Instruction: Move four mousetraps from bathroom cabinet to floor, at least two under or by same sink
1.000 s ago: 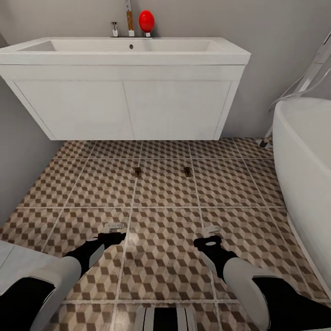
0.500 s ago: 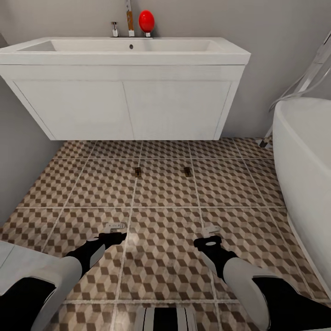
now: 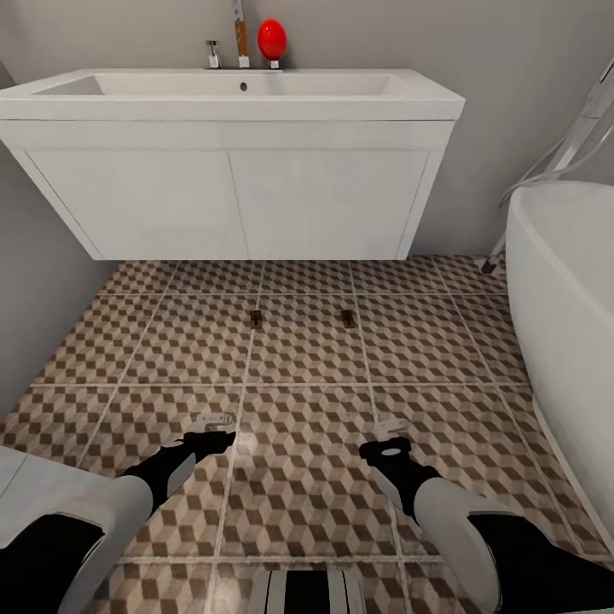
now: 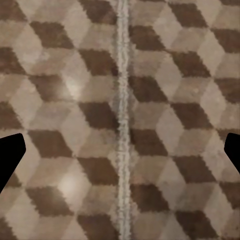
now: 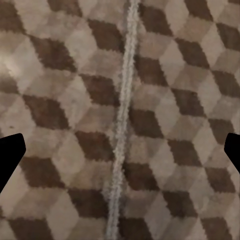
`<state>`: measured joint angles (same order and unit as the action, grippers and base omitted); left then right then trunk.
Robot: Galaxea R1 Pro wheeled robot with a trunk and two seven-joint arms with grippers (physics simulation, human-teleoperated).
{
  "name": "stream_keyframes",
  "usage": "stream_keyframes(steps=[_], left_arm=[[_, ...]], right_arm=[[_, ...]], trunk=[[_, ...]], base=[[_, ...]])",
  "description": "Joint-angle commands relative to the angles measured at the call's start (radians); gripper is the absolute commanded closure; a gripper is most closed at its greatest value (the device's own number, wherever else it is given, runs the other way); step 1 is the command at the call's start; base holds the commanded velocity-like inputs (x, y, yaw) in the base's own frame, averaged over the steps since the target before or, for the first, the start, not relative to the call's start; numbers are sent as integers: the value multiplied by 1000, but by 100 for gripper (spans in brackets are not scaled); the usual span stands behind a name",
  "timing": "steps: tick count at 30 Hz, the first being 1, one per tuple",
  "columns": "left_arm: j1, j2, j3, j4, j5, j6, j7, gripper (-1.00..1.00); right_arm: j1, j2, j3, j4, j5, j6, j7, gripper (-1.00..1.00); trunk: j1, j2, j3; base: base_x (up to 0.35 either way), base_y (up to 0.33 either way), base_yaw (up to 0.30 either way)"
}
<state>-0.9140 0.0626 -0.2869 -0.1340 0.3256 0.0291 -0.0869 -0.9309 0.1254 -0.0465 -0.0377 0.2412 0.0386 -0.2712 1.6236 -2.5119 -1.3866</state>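
patterned bathroom floor (image 3: 298,477) below white sink (image 3: 230,94). two mousetraps (image 3: 255,319) (image 3: 348,319) flat on the tiles just before the sink, long axes pointing toward it. left gripper (image 3: 213,421) and right gripper (image 3: 390,425) low, spread wide, holding nothing.

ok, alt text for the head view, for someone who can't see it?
Two small dark mousetraps lie on the cube-patterned bathroom floor just in front of a white wall-hung sink. The left gripper and right gripper hover open and empty nearer the camera, and a white bathtub stands at the right.
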Motion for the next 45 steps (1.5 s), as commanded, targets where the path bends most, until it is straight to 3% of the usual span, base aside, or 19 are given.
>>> stream_keyframes(steps=[1, 26, 45], left_arm=[[0, 1, -8, -1, 10, 3, -2, -100], [0, 0, -8, -1, 10, 3, -2, -100], [0, 0, -8, -1, 10, 5, -2, -100]], right_arm=[[0, 0, -5, -1, 10, 4, -3, -100], [0, -1, -6, -1, 10, 0, -3, -100], [0, -1, -5, -1, 10, -1, -3, -100]], trunk=[[0, 0, -1], [0, 0, -1], [-9, 4, 73]], base=[[0, 0, 0], [0, 0, 0], [0, 0, 0]])
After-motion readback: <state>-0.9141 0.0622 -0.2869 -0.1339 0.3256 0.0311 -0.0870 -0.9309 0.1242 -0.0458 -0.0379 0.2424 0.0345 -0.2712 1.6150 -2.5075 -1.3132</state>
